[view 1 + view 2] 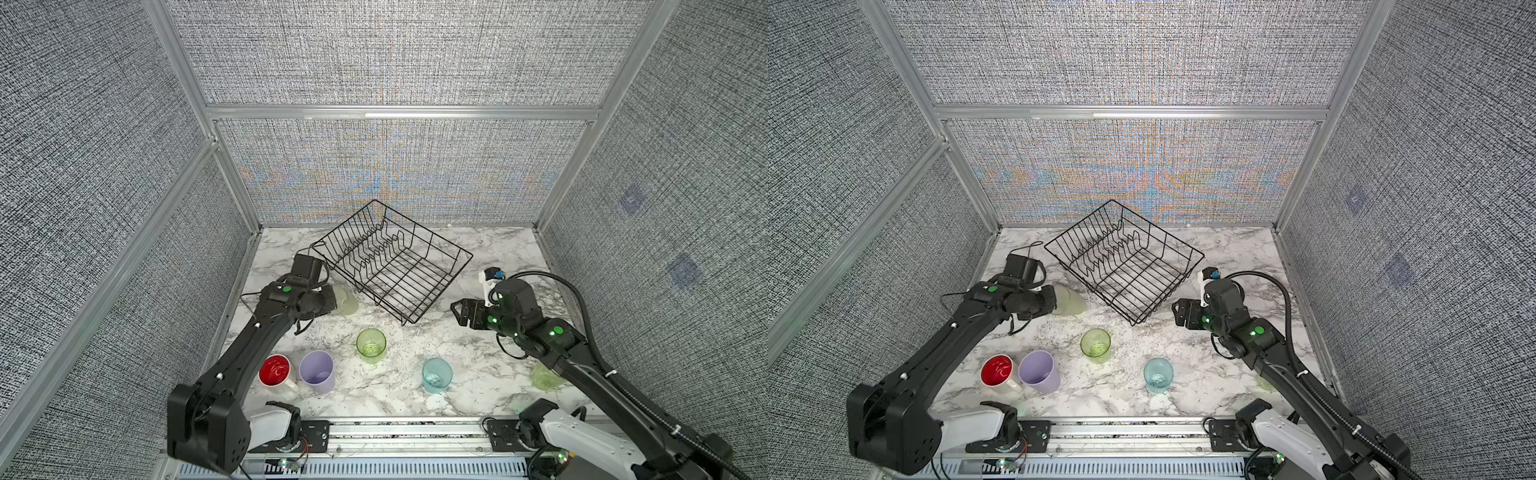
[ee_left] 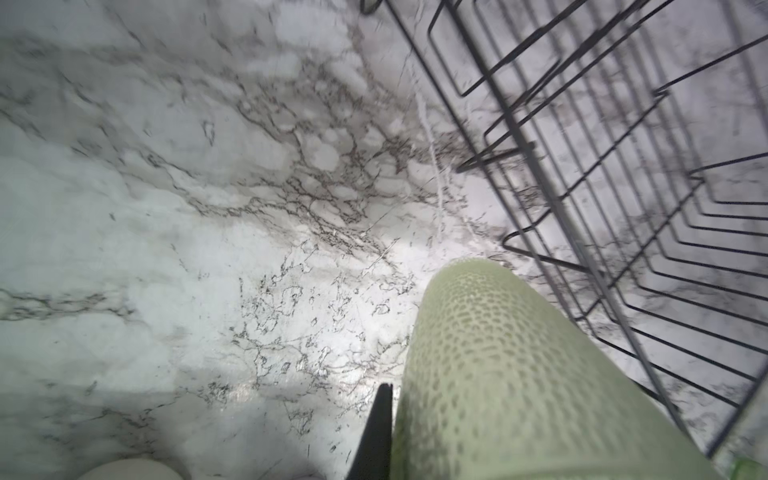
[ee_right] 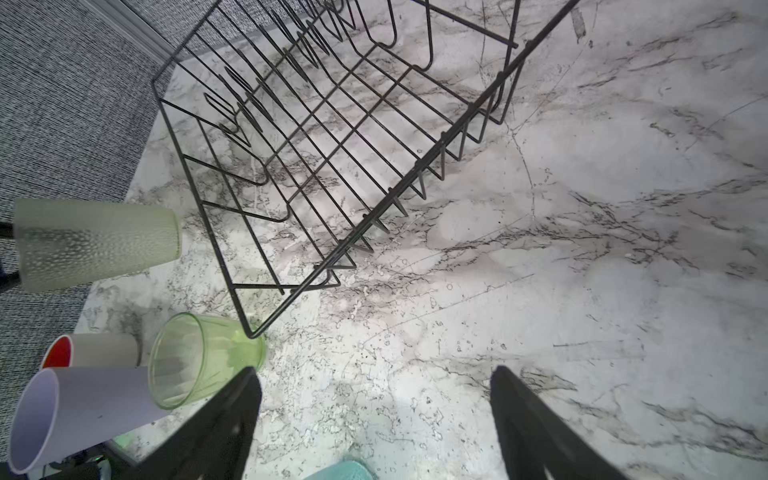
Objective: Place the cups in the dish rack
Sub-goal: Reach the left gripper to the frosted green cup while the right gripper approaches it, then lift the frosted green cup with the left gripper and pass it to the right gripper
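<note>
My left gripper [image 1: 330, 300] is shut on a frosted pale green tumbler [image 1: 347, 301], held on its side with its base toward the dish rack [image 1: 390, 266]. In the left wrist view the tumbler [image 2: 519, 374] hides all but one finger [image 2: 378, 432]. The black wire rack holds nothing. Upright on the marble stand a clear green tumbler [image 1: 371, 344], a teal cup [image 1: 437, 375], a lavender cup [image 1: 317, 371] and a white mug with a red inside [image 1: 274, 370]. Another green tumbler [image 1: 544, 377] is half hidden under the right arm. My right gripper [image 1: 457, 311] is open and empty, right of the rack's near corner.
Grey fabric walls close the marble table [image 1: 478, 365] on three sides. The rack sits askew at the back middle. A metal rail with the arm bases [image 1: 407, 436] runs along the front edge. Bare marble lies under the right gripper [image 3: 374, 374].
</note>
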Robot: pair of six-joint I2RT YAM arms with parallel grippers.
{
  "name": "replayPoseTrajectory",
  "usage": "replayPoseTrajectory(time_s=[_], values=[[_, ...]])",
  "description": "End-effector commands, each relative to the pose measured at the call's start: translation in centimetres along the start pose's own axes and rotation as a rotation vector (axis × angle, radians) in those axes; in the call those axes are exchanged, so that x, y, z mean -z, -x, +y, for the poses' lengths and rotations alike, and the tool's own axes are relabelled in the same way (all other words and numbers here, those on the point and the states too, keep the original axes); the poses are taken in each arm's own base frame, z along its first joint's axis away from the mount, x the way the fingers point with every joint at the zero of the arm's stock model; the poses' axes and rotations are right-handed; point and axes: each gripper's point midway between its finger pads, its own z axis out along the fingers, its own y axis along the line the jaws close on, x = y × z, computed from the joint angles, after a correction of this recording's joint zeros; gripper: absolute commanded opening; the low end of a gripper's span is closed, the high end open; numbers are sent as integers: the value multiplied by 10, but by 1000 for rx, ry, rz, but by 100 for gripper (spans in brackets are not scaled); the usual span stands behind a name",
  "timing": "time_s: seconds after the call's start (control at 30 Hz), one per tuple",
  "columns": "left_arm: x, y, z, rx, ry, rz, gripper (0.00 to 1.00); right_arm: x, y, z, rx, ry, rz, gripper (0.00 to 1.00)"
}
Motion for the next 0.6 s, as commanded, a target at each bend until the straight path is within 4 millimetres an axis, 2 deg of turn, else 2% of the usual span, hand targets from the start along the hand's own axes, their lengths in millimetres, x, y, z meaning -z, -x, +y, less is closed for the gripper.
replayPoseTrajectory(time_s=[0.0,0.07,0.27,0.4,0.57], values=[[39,3,-3,-74,-5,-36,0,12,9,5,-36,12,-30,87],[61,6,-15,-114,-67,-66,0,19,14,14,-36,63,-53,87],[108,12,-95,-258,-550,-199,0,39,34,76,-112,405,-94,87],[123,15,-136,-279,-847,-242,0,56,47,121,-156,667,-77,99],[139,17,-164,-298,-1054,-191,0,60,53,149,-238,840,1,99]])
